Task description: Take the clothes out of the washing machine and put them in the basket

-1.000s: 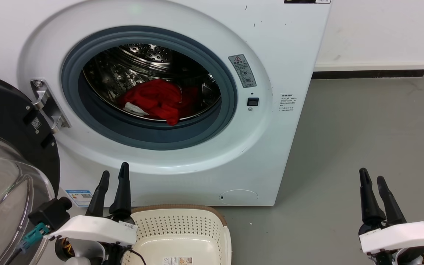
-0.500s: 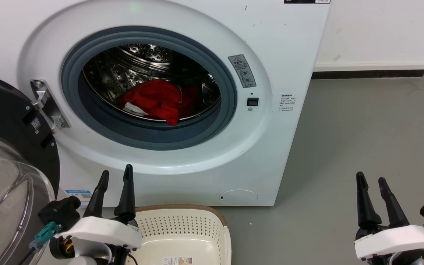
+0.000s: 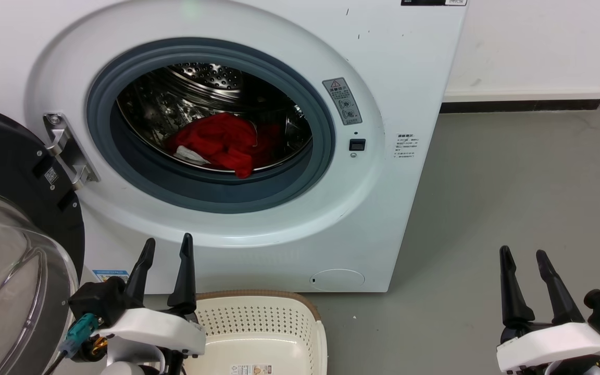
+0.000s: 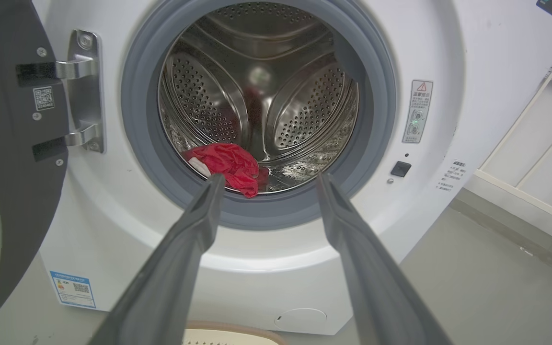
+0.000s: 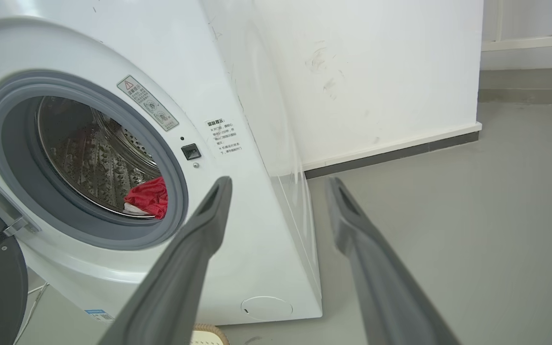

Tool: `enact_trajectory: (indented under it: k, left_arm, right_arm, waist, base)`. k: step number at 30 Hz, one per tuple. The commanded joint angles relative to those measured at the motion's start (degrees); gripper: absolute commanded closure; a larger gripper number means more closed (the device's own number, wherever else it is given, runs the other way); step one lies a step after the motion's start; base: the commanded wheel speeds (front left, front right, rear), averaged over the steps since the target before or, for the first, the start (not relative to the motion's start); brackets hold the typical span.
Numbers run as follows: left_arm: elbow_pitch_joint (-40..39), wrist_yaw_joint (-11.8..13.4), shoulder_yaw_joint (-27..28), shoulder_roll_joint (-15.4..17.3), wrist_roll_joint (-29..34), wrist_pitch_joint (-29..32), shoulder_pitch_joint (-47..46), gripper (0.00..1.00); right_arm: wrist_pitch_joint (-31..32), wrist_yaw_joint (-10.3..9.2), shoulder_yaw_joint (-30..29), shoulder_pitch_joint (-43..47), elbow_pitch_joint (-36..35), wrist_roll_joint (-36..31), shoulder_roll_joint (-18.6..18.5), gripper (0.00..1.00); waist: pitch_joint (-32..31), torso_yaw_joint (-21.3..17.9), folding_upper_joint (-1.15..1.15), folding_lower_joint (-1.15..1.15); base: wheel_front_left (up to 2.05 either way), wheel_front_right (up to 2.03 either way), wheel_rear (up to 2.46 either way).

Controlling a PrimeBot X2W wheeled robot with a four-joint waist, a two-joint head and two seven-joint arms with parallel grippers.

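Since the door of the washing machine stands swung wide on my left, the way into the drum is free, yet as far as I can judge none of the job proper is done. The clothes lie as one red heap with a scrap of white trim on the bottom of the drum, near its front lip and just behind the grey rubber ring. The basket sits on the floor right in front of the machine, below the porthole, and the part of its inside that I can see holds no garment. My left gripper hovers low by the basket's left rim, jaws spread and holding nothing; in its wrist view they frame the red heap. My right gripper hangs well off to the right over the grey floor, jaws likewise parted and empty. What is left: reach in, pinch the fabric, draw it out over the ring, drop it in the basket, then check the drum for more.
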Motion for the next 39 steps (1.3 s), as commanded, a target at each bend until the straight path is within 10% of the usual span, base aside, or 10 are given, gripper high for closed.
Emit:
enact_trajectory:
  k: [1,39]
  left_arm:
    - [-0.3,0.2,-0.2,0.4,1.4,-0.6,-1.1,0.0]
    - [2.6,0.7,-0.5,0.1,16.7,-4.7,-1.3,0.0]
  right_arm:
    - [-0.5,0.0,0.1,0.4,-0.6,-1.4,-0.1,0.0]
    - [-2.7,-0.01,0.3,1.9,-1.6,-17.2,-0.1,0.0]
  waist:
    - [0.0,0.0,0.0,0.0]
    - [-0.1,-0.1,0.0,0.0]
  base:
    - [0.0,0.0,0.0]
    - [0.0,0.0,0.0]
